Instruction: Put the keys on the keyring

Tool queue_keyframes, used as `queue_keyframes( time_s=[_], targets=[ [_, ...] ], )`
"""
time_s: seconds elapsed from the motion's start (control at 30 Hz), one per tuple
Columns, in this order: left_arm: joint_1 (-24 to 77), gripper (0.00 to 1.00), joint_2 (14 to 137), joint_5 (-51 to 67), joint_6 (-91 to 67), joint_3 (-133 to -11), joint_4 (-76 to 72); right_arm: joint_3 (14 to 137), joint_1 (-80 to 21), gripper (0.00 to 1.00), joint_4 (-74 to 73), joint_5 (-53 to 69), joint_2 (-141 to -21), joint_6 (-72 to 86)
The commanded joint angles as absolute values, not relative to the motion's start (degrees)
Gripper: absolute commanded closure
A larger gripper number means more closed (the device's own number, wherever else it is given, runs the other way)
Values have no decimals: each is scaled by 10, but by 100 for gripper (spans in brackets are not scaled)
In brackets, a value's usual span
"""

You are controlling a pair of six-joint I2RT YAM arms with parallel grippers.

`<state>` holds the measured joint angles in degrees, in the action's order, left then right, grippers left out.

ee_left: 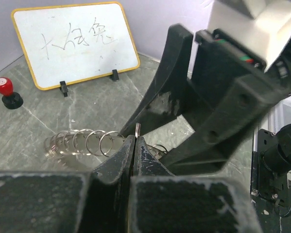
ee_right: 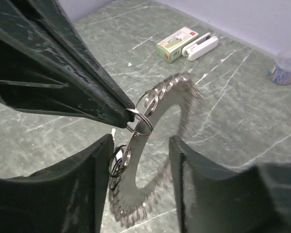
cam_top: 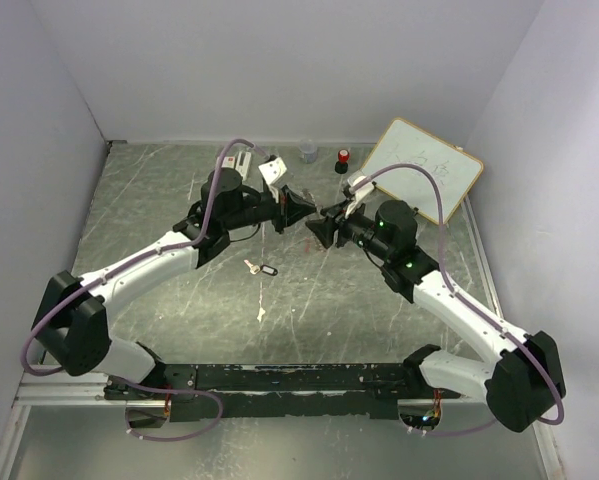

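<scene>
A: Grey metal keyring (ee_right: 138,158) pinched at its rim by closed left jaws, dangling between parted right jaws. Why?
B: Being handed over to the right gripper, probably. Keys (cam_top: 262,268) lying on desk (cam_top: 339,300) below both jaws, untouched.

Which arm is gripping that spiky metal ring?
The left arm, jaws pinched shut on a loop of the keyring; the right arm flanks it, jaws open.

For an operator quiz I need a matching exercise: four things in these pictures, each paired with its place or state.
Things:
1 left gripper
2 right gripper
3 keys
4 whiteboard

Places or states:
a lying on the table
b open
c shut on the keyring
d propped up on its feet

Pairs: 1-c, 2-b, 3-a, 4-d
</scene>
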<state>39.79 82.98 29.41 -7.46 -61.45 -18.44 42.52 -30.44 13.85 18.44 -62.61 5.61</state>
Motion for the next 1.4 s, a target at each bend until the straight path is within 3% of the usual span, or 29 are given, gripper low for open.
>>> queue_keyframes(
  time_s=[0.0, 0.07, 0.17, 0.2, 0.23, 0.27, 0.3, 0.5, 0.8, 0.97, 1.03, 1.13, 1.37],
  targets=[
    [411, 93, 798, 281, -68, -634, -192, 443, -305, 71, 163, 180, -635, 42],
    [414, 93, 793, 274, -66, -633, -189, 444, -305, 100, 163, 170, -640, 43],
    [415, 92, 790, 269, -66, -638, -180, 442, -305, 100, 161, 165, -637, 43],
    [414, 76, 791, 265, -67, -641, -176, 439, -305, 100, 163, 162, -633, 44],
    [414, 28, 789, 258, -67, -642, -174, 436, -305, 100, 163, 157, -628, 44],
    [414, 5, 785, 247, -66, -640, -175, 433, -305, 100, 162, 147, -622, 46],
    [414, 0, 778, 237, -65, -635, -179, 427, -305, 100, 163, 138, -615, 46],
    [410, 1, 719, 149, -46, -596, -184, 387, -297, 100, 181, 124, -559, 31],
    [361, 1, 648, 177, -75, -497, -266, 349, -256, 100, 247, 313, -488, 24],
    [350, 19, 641, 214, -90, -460, -288, 357, -256, 100, 254, 352, -468, 33],
    [346, 21, 634, 221, -95, -441, -304, 358, -256, 100, 259, 354, -460, 38],
    [342, 1, 618, 223, -87, -415, -319, 363, -256, 100, 254, 342, -447, 45],
    [338, 0, 593, 219, -59, -399, -305, 367, -256, 100, 261, 344, -431, 60]
  ],
)
